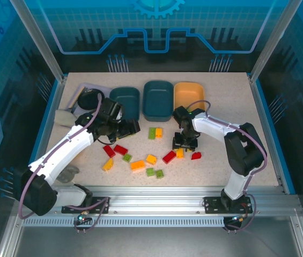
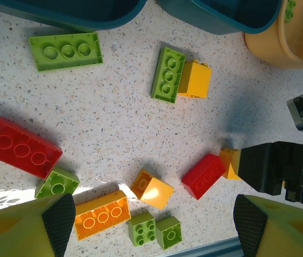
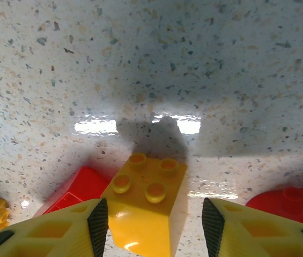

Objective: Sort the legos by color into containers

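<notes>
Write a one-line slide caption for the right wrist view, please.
Right gripper open around a yellow brick on the speckled table, a gap on the right side only, red bricks flanking it.

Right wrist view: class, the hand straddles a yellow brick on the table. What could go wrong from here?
One: a red brick lies right beside the yellow brick, near one finger of the right hand; closing might catch or drag it. Two: the yellow brick sits nearer one finger, so it may twist when gripped.
</notes>
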